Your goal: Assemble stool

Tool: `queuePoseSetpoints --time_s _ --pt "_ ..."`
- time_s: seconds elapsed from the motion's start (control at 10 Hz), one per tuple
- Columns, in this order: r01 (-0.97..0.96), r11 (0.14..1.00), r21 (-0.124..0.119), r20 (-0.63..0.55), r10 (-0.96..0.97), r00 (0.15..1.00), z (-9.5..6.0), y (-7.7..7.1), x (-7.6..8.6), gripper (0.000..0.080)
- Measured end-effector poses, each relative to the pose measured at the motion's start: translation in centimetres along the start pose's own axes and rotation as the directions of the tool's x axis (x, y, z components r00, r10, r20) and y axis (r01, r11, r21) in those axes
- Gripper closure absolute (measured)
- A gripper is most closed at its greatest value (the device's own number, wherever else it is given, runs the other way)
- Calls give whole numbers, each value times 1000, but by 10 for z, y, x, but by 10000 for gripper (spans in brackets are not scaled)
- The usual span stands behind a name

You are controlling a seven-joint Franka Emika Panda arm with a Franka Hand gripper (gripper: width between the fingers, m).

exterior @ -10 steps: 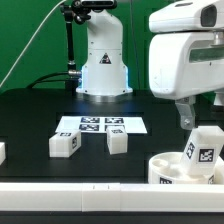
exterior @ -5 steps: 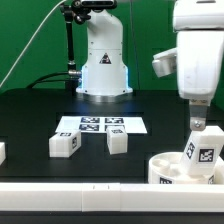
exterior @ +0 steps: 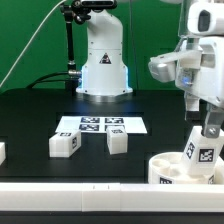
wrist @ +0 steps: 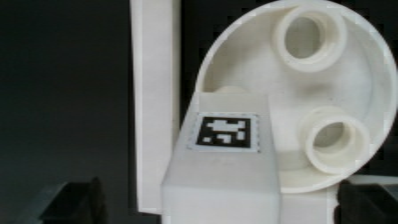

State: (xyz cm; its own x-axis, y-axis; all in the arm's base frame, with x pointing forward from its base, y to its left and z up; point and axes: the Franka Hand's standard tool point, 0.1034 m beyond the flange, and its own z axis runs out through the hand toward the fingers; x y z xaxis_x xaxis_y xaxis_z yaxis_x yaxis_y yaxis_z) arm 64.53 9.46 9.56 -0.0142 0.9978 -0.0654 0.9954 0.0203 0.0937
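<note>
The stool's round white seat [exterior: 168, 168] lies at the front of the exterior view's right. A tagged white leg [exterior: 203, 148] stands upright on it. My gripper [exterior: 208, 127] hangs just over the top of that leg. In the wrist view the leg [wrist: 222, 135] runs up from between my dark fingers [wrist: 75, 203], with a gap on each side. The jaws are open and hold nothing. The seat [wrist: 302, 90] shows two round holes. Two loose legs [exterior: 65, 144] [exterior: 117, 142] lie in the middle of the table.
The marker board [exterior: 100, 125] lies behind the loose legs. A white block [exterior: 2, 152] shows at the left edge. A long white rail [exterior: 80, 190] runs along the front, seen in the wrist view as a strip [wrist: 157, 60]. The arm's base [exterior: 104, 60] stands at the back.
The wrist and hand have turned above the standing leg, and the hand's body has swung round. The fingers stay near the leg's top. No part on the table has moved.
</note>
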Motion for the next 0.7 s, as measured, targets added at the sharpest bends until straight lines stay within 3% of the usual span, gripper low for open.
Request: queuePoseSetpoints --time_s 0.4,0.5,0.6,0.7 --pt "-21 1000 11 2 21 1000 7 -3 -5 151" --pt "-23 1000 11 2 23 1000 7 -3 -6 276" --pt "-24 1000 11 2 24 1000 7 -3 -6 276" --pt "-40 999 11 2 40 999 7 -3 -7 416"
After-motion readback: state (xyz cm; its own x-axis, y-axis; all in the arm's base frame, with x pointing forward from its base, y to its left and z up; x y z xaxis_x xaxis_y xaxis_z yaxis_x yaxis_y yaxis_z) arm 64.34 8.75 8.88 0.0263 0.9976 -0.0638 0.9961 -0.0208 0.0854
